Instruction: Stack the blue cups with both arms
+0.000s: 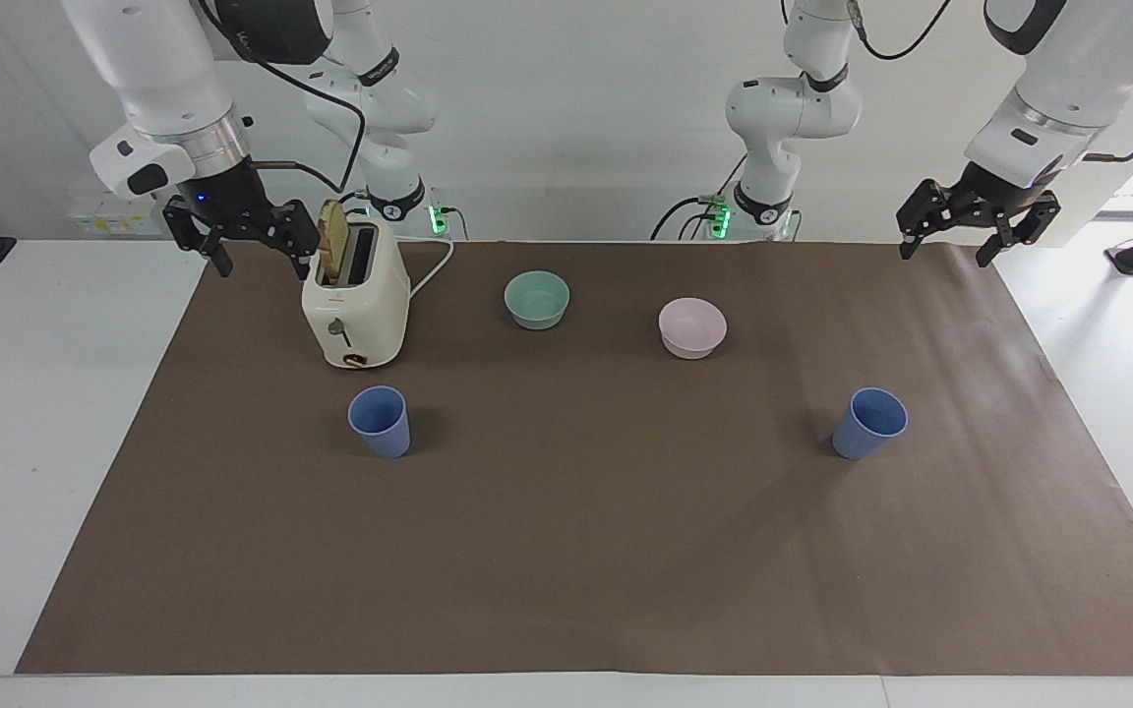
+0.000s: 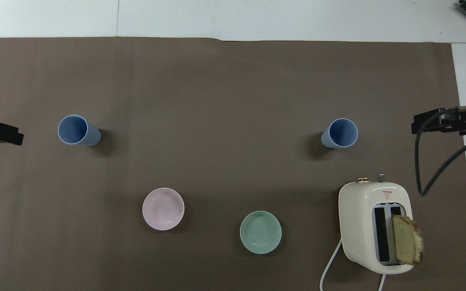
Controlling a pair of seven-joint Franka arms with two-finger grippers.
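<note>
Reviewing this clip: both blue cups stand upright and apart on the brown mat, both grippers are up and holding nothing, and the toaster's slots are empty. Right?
Not quite: the toaster is not empty. A slice of bread stands in one slot, clearest in the overhead view. The rest holds: both blue cups stand upright and apart on the brown mat, and the left gripper and right gripper are up, holding nothing.

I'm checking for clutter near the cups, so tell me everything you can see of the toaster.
The toaster is a cream, glossy, rounded two-slot model that stands upright on the brown mat toward the right arm's end of the table. One slot holds a slice of bread that sticks up out of it; the other slot looks empty. Its farther end face carries a lever and a brass-coloured knob. A white cord leaves its base. It stands nearer to the robots than the closest blue cup, touching neither cup nor bowls.
</note>
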